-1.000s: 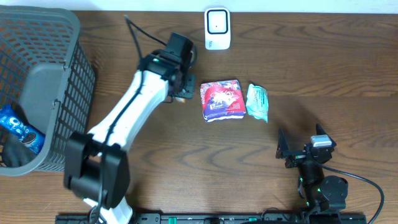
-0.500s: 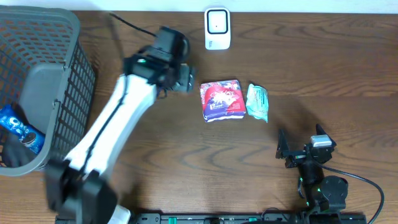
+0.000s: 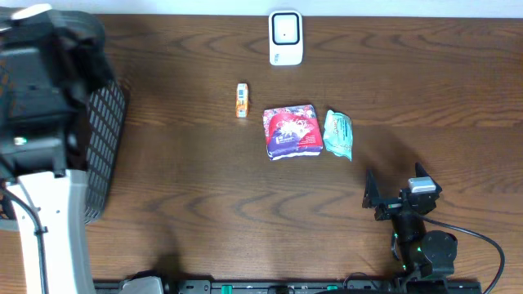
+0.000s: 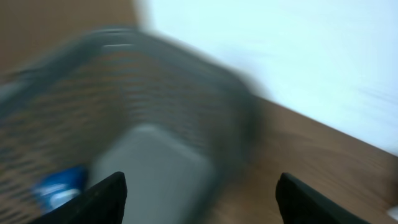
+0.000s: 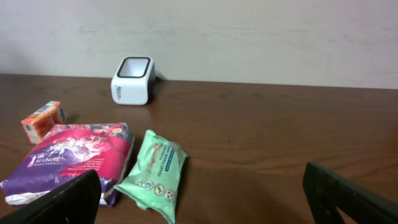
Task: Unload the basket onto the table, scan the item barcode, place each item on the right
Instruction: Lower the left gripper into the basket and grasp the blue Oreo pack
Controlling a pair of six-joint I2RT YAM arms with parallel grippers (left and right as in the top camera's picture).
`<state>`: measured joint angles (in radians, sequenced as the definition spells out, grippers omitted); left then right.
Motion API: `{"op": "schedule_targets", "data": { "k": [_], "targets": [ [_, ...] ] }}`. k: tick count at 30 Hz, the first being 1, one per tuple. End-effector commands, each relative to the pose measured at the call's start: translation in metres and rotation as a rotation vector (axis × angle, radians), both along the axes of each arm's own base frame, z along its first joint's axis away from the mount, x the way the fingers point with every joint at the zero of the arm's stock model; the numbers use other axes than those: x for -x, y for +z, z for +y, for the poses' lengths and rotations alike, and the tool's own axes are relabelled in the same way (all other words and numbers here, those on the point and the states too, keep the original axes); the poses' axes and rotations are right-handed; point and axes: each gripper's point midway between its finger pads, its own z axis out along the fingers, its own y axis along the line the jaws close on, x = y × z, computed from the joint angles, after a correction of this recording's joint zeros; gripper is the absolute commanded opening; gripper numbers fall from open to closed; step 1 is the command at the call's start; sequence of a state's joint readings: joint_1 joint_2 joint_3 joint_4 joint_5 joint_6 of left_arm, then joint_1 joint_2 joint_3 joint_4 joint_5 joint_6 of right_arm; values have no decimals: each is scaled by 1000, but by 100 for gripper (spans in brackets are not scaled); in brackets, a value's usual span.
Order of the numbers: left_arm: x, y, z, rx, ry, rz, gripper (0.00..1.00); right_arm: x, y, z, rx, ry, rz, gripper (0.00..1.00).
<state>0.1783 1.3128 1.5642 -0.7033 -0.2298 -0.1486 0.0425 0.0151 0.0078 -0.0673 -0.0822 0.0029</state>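
Right hand (image 5: 200,186), nearest you: released, empty, parked at the near edge. Beyond it, wipes (image 5: 152,174), pack (image 5: 68,158) and box (image 5: 42,119) lie flat on the tabletop (image 5: 261,137), likely laid out before the scanner (image 5: 132,79) at the far edge. Left hand (image 4: 202,193): spread, empty, over the basket (image 4: 155,93), probably for the blue item (image 4: 59,186) inside. Blur hides its label; you see no barcode anywhere.

Small orange box (image 3: 242,100), lying flat (print too small to read), white scanner (image 3: 285,37) standing apart
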Motion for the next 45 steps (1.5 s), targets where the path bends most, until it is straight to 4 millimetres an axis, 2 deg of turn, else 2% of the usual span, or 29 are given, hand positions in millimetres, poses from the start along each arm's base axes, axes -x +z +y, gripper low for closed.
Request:
{"op": "schedule_targets", "data": {
  "k": [1, 2, 3, 7, 10, 18, 22, 27, 30, 38, 40, 43, 45],
  "targets": [
    [26, -12, 71, -61, 268, 69, 85, 0, -1, 1, 11, 5, 2, 99],
    [32, -20, 86, -26, 330, 75, 94, 0, -1, 1, 11, 5, 2, 99],
    [39, -28, 99, 19, 397, 76, 96, 0, -1, 1, 11, 5, 2, 99],
    [63, -70, 139, 162, 614, 120, 99, 0, -1, 1, 11, 5, 2, 99],
    [71, -100, 153, 217, 692, 194, 100, 0, -1, 1, 11, 5, 2, 99],
    [68, -204, 162, 308, 729, 507, 100, 0, -1, 1, 11, 5, 3, 99],
    [65, -243, 164, 328, 733, 611, 100, 0, -1, 1, 11, 5, 2, 99],
    [72, -289, 169, 361, 758, 725, 100, 0, -1, 1, 11, 5, 2, 99],
    [81, -311, 174, 386, 790, 774, 99, 0, -1, 1, 11, 5, 2, 99],
    [88, -336, 167, 454, 821, 807, 100, 0, -1, 1, 11, 5, 2, 99],
    [91, -341, 167, 451, 823, 813, 96, 0, -1, 1, 11, 5, 2, 99],
    [99, -350, 163, 458, 827, 833, 80, 0, -1, 1, 11, 5, 2, 99],
    [105, -355, 160, 463, 829, 850, 76, 0, -1, 1, 11, 5, 2, 99]
  ]
}}
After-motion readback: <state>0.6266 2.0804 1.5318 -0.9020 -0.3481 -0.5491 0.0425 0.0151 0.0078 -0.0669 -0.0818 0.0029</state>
